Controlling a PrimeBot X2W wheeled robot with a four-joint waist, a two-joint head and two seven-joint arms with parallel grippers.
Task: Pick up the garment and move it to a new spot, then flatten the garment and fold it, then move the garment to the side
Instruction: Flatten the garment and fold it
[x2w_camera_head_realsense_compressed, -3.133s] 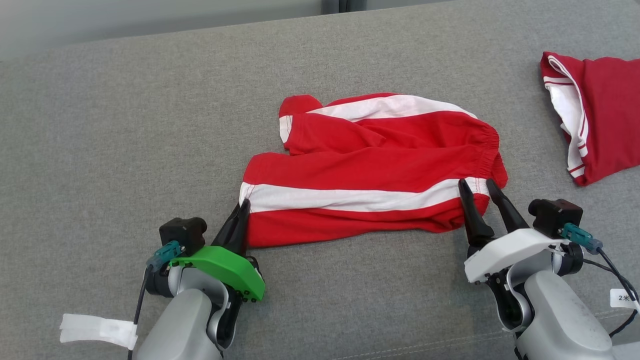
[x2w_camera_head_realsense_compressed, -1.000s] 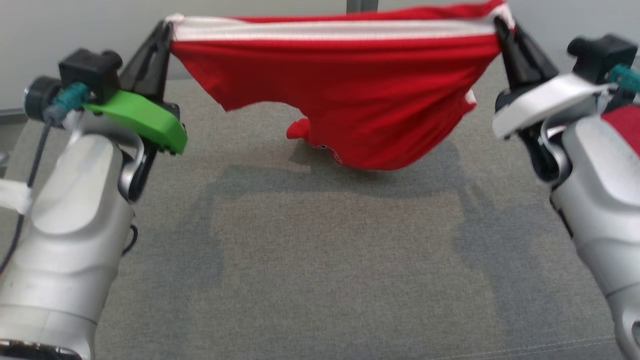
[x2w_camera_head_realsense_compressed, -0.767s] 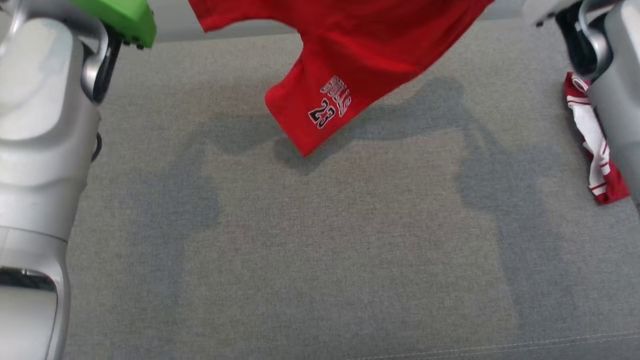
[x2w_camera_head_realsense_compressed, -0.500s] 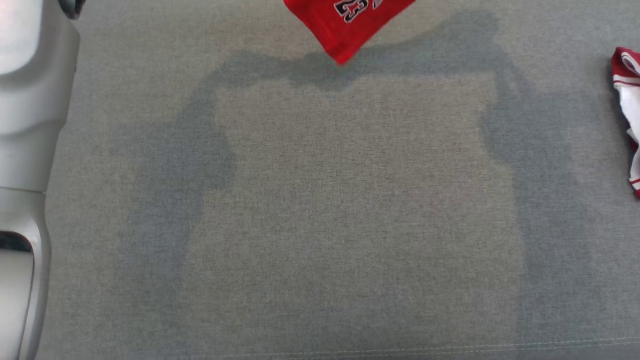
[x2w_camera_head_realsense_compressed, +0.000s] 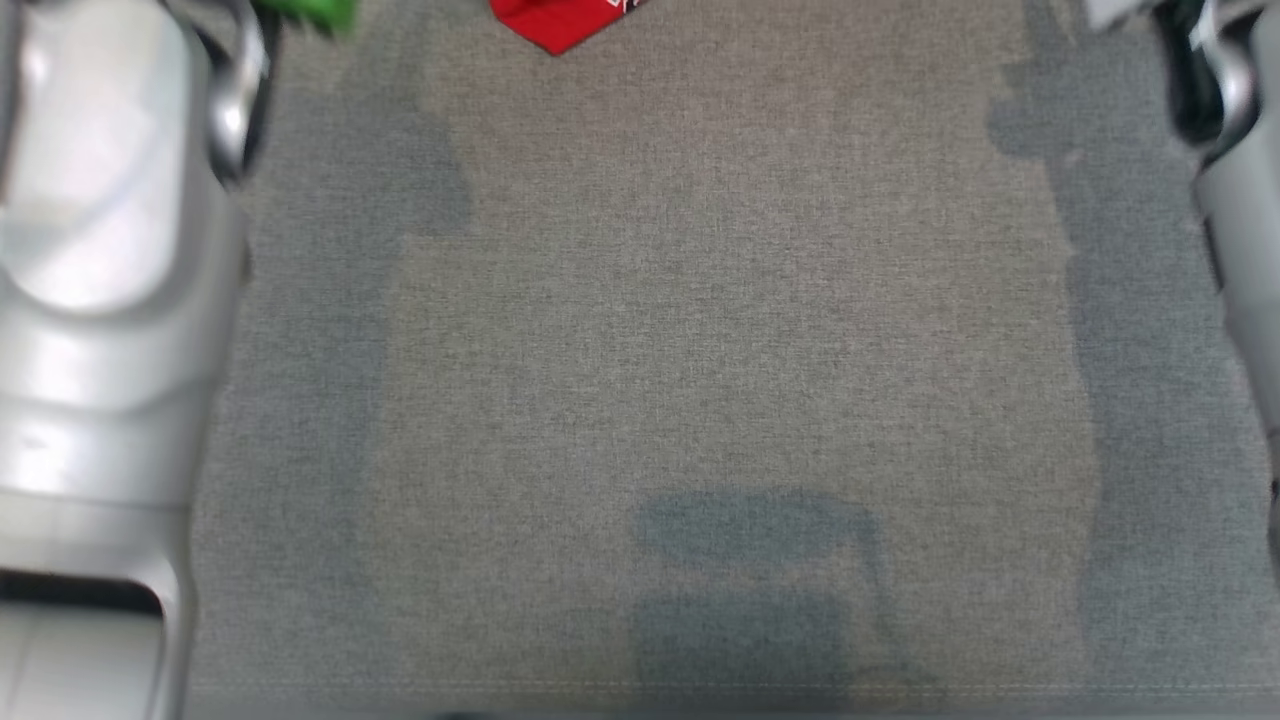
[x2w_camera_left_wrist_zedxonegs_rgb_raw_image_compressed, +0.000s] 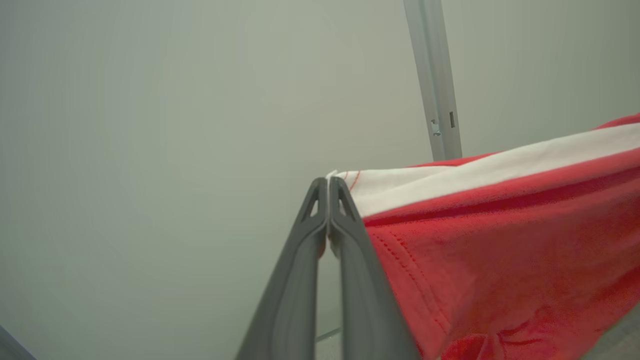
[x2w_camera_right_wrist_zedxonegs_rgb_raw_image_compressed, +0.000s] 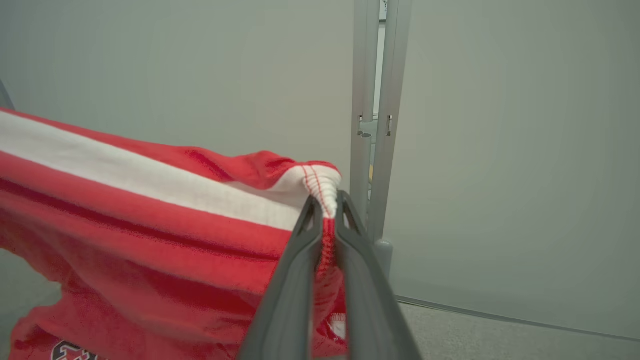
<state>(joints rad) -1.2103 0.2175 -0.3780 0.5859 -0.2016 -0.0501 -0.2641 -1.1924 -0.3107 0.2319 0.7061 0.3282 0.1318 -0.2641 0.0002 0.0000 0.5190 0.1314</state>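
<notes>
The garment is a pair of red shorts with a white stripe, held up in the air and stretched between both grippers. In the left wrist view my left gripper is shut on one white-striped corner of the garment. In the right wrist view my right gripper is shut on the stitched edge of the garment. In the head view only the lowest red tip of the garment hangs at the top edge, above the grey cushion.
Both pale forearms frame the head view's sides. A pale wall with a grey upright post stands behind the lifted cloth. The cushion's front seam runs along the bottom.
Both grippers have lifted the garment off the cushion and high up, so its hanging tip has climbed to the top edge. The head camera has tilted down; the second red garment has left the picture.
</notes>
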